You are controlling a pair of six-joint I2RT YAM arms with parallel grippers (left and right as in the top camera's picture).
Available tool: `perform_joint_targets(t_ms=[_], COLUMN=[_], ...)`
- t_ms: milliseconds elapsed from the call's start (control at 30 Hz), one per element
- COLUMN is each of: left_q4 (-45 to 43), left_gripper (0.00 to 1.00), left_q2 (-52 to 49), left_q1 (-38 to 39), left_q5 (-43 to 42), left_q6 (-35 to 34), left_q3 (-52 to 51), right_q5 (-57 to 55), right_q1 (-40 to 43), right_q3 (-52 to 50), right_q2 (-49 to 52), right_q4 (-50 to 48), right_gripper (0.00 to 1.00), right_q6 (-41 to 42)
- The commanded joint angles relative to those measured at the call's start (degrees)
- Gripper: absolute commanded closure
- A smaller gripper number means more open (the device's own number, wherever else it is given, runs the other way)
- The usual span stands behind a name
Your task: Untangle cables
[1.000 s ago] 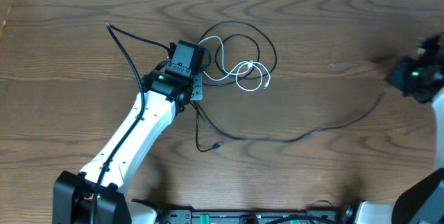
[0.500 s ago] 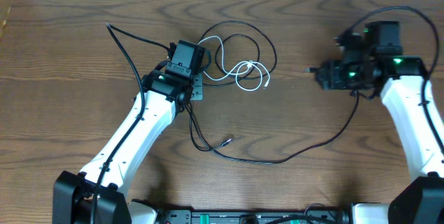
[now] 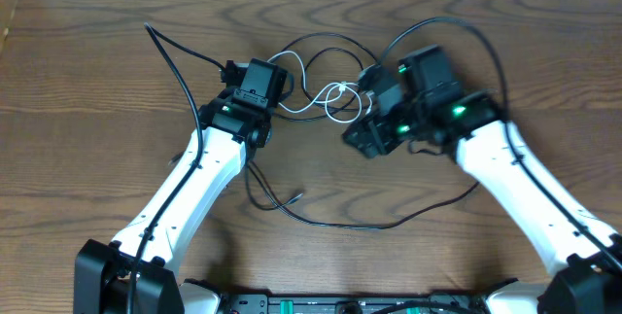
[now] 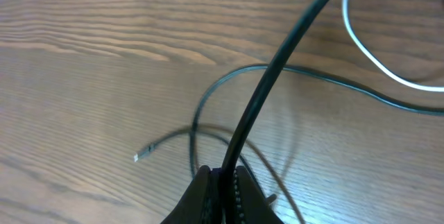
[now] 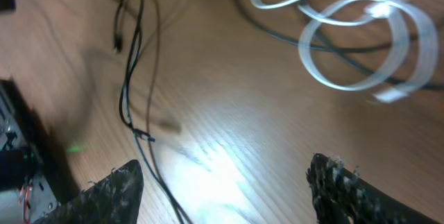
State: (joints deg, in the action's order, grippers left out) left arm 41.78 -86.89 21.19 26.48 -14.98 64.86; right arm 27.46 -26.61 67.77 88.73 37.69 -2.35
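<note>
black cable sits pinched in our left gripper; just beside the white cable, our right gripper gapes wide.

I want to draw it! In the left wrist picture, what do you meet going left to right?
A small plug end → left hand, pinching a black cable → white cable.

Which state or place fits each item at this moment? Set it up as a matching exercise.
Items:
1. left gripper
2. right gripper
3. white cable
4. plug end

States or places:
A. jaws wide open, empty
B. in loops between the two grippers
C. jaws shut on the black cable
D. lying loose, below the left gripper in the overhead view

Pairs: 1-C, 2-A, 3-B, 4-D
</note>
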Motion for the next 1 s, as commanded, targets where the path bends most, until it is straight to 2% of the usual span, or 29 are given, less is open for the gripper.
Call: perform_joint_targets(t_ms=[0,233,567,733,967], left_q4=[-0.6,-3.5,-10.1,-11.3,-11.2], left_gripper=[0.93,0.93,0.93,0.93,0.92], left_q2=[1.0,1.0,1.0,1.0,1.0], left_q1=[-0.3,-0.7,-7.0,-8.8,-8.7], left_q5=[4.2,4.2,4.2,4.0,4.0], left_q6=[-0.2,-0.4,-0.4,-0.4,-1.9], left_q3=[1.5,1.5,1.5,1.5,1.5], right_q5=[1.0,1.0,-1.3,-6.1,-16.7], right_q1=[-4.4,-11.9,-19.3,-23.0,-28.0], right_q3=[-3.1,-4.9,-4.9,-4.9,-4.9], right_q2=[3.0,9.2,14.5,14.5,14.8], right_q4=[-3.3,-6.8,-8.7,-9.4,-14.1], right_gripper=[0.26,0.23,0.23,0.22,0.21], right_q6=[-0.7,-0.8,-1.2,-0.5,4.7])
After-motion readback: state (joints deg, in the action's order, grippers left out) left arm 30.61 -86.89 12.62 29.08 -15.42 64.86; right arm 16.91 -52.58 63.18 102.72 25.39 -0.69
